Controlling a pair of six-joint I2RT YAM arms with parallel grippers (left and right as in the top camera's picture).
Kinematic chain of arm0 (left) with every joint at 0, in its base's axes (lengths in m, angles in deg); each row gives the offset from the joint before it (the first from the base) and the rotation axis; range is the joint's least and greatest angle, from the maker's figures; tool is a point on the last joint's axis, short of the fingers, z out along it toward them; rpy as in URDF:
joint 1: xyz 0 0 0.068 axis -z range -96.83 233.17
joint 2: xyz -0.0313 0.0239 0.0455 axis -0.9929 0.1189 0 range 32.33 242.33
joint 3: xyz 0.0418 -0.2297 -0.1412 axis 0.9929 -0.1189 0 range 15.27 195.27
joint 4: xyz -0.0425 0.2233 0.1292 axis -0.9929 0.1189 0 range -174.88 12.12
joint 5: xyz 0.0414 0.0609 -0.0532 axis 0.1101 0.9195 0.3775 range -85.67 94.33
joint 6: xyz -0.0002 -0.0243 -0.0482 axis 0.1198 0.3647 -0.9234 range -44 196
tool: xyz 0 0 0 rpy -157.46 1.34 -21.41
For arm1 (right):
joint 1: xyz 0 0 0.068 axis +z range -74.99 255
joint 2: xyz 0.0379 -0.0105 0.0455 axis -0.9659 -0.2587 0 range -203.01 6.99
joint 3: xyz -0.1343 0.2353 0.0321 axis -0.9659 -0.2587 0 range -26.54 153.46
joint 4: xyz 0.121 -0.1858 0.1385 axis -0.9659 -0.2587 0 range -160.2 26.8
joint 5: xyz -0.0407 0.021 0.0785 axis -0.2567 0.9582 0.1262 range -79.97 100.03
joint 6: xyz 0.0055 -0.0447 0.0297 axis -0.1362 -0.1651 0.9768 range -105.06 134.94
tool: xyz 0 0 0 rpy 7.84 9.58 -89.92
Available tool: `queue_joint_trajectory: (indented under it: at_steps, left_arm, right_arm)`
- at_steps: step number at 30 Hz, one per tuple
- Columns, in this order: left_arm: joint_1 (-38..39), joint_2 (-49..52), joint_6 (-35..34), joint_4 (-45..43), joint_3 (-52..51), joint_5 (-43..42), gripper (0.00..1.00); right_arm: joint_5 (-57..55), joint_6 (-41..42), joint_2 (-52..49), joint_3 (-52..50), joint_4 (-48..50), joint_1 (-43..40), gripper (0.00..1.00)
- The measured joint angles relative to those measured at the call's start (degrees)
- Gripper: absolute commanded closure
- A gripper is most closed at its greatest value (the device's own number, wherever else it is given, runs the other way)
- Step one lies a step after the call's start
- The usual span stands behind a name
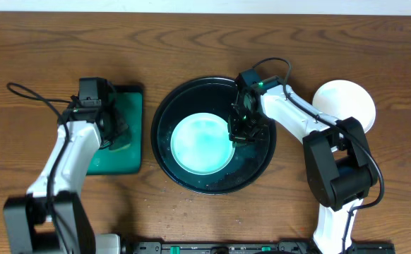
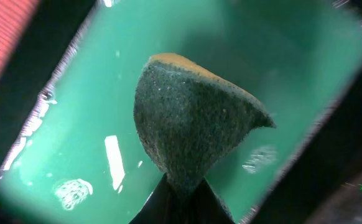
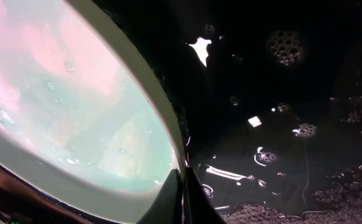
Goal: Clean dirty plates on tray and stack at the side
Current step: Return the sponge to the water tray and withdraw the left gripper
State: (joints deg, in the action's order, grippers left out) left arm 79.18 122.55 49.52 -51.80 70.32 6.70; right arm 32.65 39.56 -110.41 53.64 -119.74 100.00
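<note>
Now nips the right rim of the plate (image 1: 202,143), lying leftward mid black tray (image 1: 167,99), in the closed right gripper (image 1: 238,135), left gripper (image 1: 111,131) clamped on a sponge (image 2: 190,118) over the green tray (image 1: 131,120), farther off.

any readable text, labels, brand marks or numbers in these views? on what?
None readable. No lettering shows on the plate, the black tray, the green tray or the sponge. Bright marks in the wrist views are glare on wet surfaces, not print.
</note>
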Motion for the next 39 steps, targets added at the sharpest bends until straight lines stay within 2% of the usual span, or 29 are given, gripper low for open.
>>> queue_joint_trajectory:
  at_steps: [3, 4, 5, 6, 7, 8, 13, 17, 23, 30, 32, 33, 39]
  left_arm:
    - [-0.04, 2.75, 0.31, -0.31, -0.02, -0.59, 0.92]
    - [-0.04, 3.17, 0.46, -0.31, -0.02, -0.72, 0.83]
    - [-0.04, 3.32, 0.96, -0.31, -0.02, -0.76, 0.59]
    - [-0.04, 3.32, 1.09, -0.35, -0.02, -0.83, 0.41]
    - [-0.04, 3.28, 1.01, -0.46, -0.02, -0.81, 0.28]
    - [-0.04, 3.26, 1.03, -0.50, -0.02, -0.87, 0.23]
    - [-0.04, 2.60, 1.05, -0.33, -0.02, -2.51, 0.21]
    - [-0.04, -1.77, 1.03, -0.22, -0.07, -5.77, 0.21]
    - [0.09, -17.73, 1.03, 1.51, -0.07, -12.79, 0.20]
    - [3.08, -37.90, 1.22, 8.66, -0.04, -17.70, 0.20]
    - [4.07, -41.88, 1.44, 10.91, -0.04, -18.34, 0.19]
    - [4.50, -43.60, 1.53, 11.93, -0.04, -18.58, 0.20]
    - [5.25, -49.55, 2.40, 16.76, -0.04, -18.99, 0.19]
  right_arm:
    - [0.02, 0.00, 0.00, 0.00, 0.04, 0.00, 0.98]
    - [0.04, 0.00, 0.00, 0.00, 0.04, 0.00, 0.99]
    - [0.04, 0.00, 0.00, 0.00, 0.04, 0.00, 0.98]
    - [0.07, 0.00, 0.00, 0.00, 0.07, 0.00, 0.98]
    - [0.07, 0.00, 0.00, 0.00, 0.09, 0.00, 0.99]
    - [0.07, 0.00, 0.00, 0.00, 0.11, 0.00, 0.98]
    - [0.11, 0.00, 0.00, 0.00, 0.20, 0.00, 0.98]
    - [0.17, -0.02, 0.00, 0.00, 0.26, 0.00, 0.98]
    - [0.76, -1.07, 0.00, 0.00, 2.40, 0.00, 0.98]
    - [1.40, -2.97, 0.00, -0.02, 6.27, 0.00, 0.99]
    - [1.53, -2.95, 0.00, -0.02, 6.88, 0.00, 0.85]
    - [1.66, -2.62, 0.00, -0.02, 6.97, 0.00, 0.82]
    - [1.92, -2.75, 0.00, -0.02, 8.35, 0.20, 0.85]
